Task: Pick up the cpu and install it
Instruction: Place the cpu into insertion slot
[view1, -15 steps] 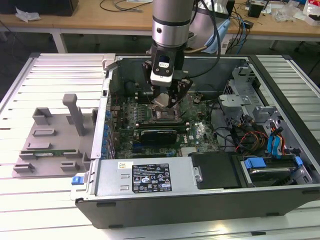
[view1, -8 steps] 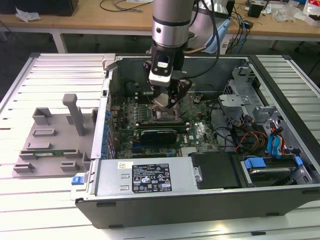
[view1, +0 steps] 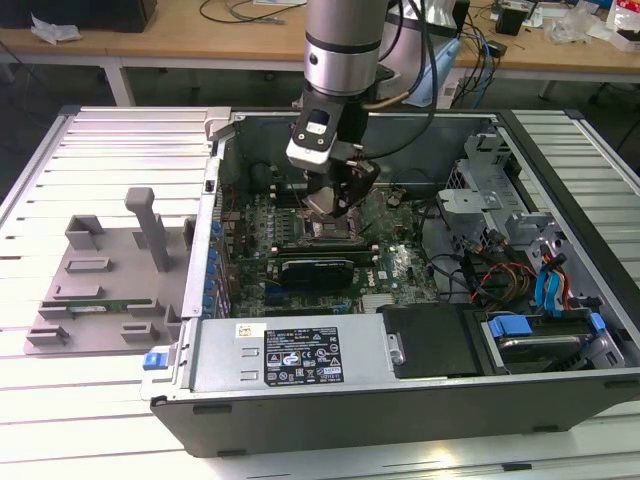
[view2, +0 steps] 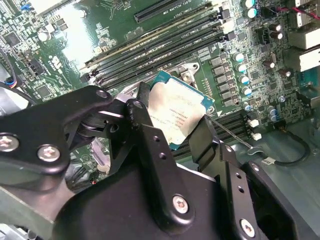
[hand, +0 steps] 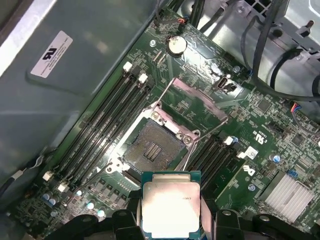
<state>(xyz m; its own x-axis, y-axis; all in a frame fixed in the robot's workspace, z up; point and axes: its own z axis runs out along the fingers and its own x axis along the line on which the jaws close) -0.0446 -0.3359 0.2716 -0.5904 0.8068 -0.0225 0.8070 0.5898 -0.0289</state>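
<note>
The cpu (view2: 176, 111), a flat square chip with a silver top and teal rim, sits clamped between my black fingers (view2: 146, 131). My gripper (hand: 171, 212) is shut on the cpu (hand: 171, 204) and hangs above the motherboard. The open socket (hand: 152, 147) lies just beyond the chip, its metal load plate (hand: 197, 97) swung up. In the exterior view, my gripper (view1: 333, 203) hovers inside the computer case over the socket area (view1: 326, 232).
Black memory slots (hand: 107, 125) flank the socket on both sides. The case (view1: 560, 160) holds a labelled power supply (view1: 290, 355), a drive cage with blue cables (view1: 550, 285) and loose wires. A grey fixture (view1: 95, 285) lies at the exterior view's left.
</note>
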